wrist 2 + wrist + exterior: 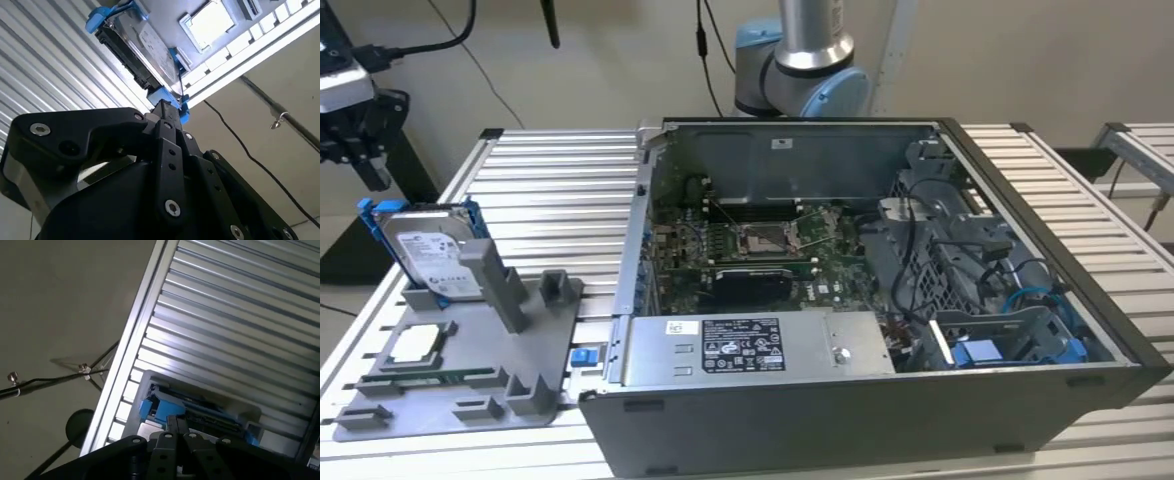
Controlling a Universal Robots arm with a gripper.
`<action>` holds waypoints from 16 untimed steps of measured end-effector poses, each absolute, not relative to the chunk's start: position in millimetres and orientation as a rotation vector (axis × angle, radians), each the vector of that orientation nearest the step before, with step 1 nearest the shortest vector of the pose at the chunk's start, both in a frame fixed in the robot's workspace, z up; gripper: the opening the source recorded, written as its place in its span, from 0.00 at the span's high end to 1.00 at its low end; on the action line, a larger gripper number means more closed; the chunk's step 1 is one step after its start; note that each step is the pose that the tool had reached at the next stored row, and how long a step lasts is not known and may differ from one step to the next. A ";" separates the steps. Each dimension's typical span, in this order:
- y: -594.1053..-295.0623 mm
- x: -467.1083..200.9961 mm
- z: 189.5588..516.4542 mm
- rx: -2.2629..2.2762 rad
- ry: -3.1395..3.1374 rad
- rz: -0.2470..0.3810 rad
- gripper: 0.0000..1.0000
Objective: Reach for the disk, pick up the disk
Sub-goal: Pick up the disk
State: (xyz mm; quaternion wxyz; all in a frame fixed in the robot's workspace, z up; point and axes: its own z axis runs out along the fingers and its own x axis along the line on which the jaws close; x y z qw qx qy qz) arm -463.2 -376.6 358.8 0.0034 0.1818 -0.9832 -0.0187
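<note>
Pincer (167,108) hovers just above the disk (144,46) — standing on edge.

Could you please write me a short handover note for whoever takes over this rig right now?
Gripper: close above the disk's blue frame, at the exterior view's left; no hold on it shows.
Disk: stands on edge in the grey holder on the table, beside the open computer case.
Done: the reach is nearly complete.
Left: the disk is not yet gripped or lifted.
</note>
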 end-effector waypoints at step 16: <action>-376.6 -463.2 358.8 1.009 -2.964 -0.056 1.00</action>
